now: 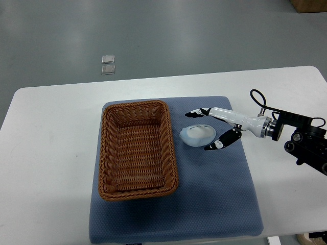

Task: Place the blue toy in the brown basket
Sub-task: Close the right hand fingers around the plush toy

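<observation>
A pale blue shell-shaped toy (197,135) lies on the blue mat (214,199), just right of the brown wicker basket (106,153). My right hand (203,130) reaches in from the right edge with its fingers spread, open around the toy's right side. The upper fingers (199,113) lie beyond the toy and the thumb (220,142) sits at its near right edge. I cannot tell whether the fingers touch the toy. The basket holds nothing. My left arm is out of view.
The mat and basket rest on a white table (46,153). Two small clear squares (108,65) lie on the grey floor beyond the table's far edge. A brown box corner (309,5) shows at the top right.
</observation>
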`<control>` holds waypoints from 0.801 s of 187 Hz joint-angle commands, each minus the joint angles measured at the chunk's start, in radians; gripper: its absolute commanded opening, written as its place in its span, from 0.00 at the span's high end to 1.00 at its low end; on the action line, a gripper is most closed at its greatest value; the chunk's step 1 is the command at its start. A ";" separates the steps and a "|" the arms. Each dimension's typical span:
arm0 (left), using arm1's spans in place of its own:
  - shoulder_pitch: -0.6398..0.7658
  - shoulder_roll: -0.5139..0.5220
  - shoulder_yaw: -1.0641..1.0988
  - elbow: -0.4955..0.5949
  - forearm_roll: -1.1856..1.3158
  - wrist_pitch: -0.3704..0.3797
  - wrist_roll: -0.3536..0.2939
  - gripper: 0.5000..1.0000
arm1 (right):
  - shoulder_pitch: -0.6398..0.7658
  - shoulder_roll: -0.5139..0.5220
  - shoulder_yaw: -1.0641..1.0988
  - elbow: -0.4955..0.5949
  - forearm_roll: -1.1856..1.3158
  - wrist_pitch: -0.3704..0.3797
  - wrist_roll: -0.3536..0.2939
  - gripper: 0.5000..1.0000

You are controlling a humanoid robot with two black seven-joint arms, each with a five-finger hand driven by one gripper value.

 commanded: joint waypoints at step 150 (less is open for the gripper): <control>-0.002 0.000 -0.001 -0.002 -0.001 0.000 0.000 0.00 | 0.049 -0.004 -0.056 -0.048 -0.019 -0.062 -0.052 1.00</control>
